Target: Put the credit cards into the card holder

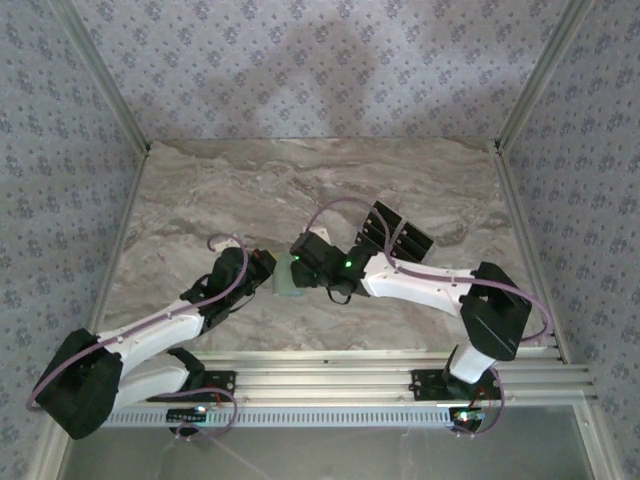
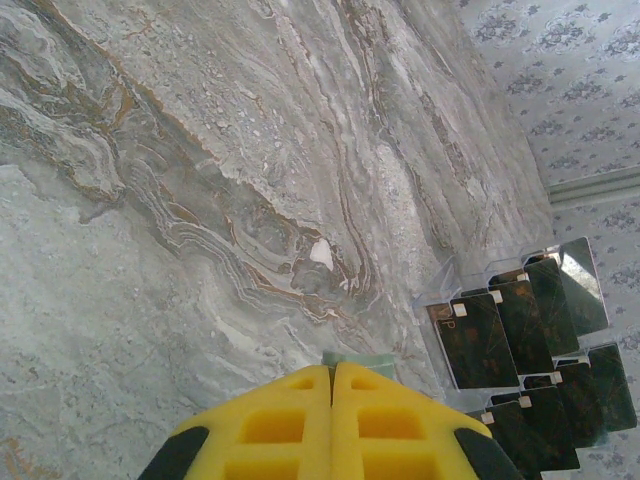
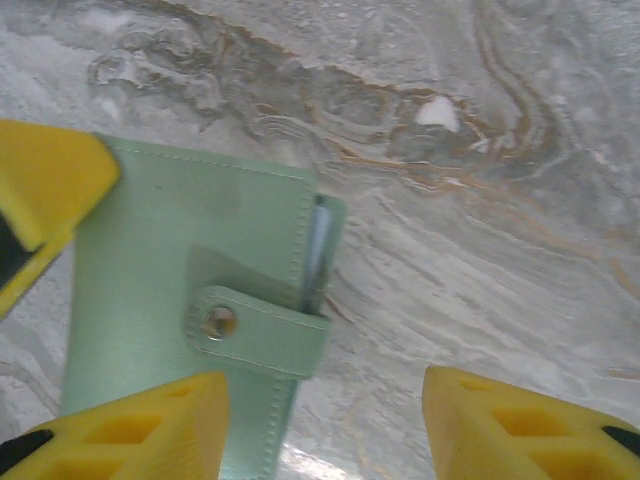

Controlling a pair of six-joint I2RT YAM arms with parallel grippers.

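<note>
Two grippers at the card holder [image 3: 180, 250] above the marble table [image 3: 480, 250].
The left gripper [image 2: 332, 368] was pinched shut on one edge of the card holder, and a green sliver showed just past its yellow fingers. The right gripper [image 3: 322, 388] stood wide, one finger above the card holder and the other off it over bare marble. The card holder was held up in the air, its snap tab [image 3: 255, 328] folded across the front. The credit cards [image 2: 520, 330] stood well apart, to the card holder's right.
</note>
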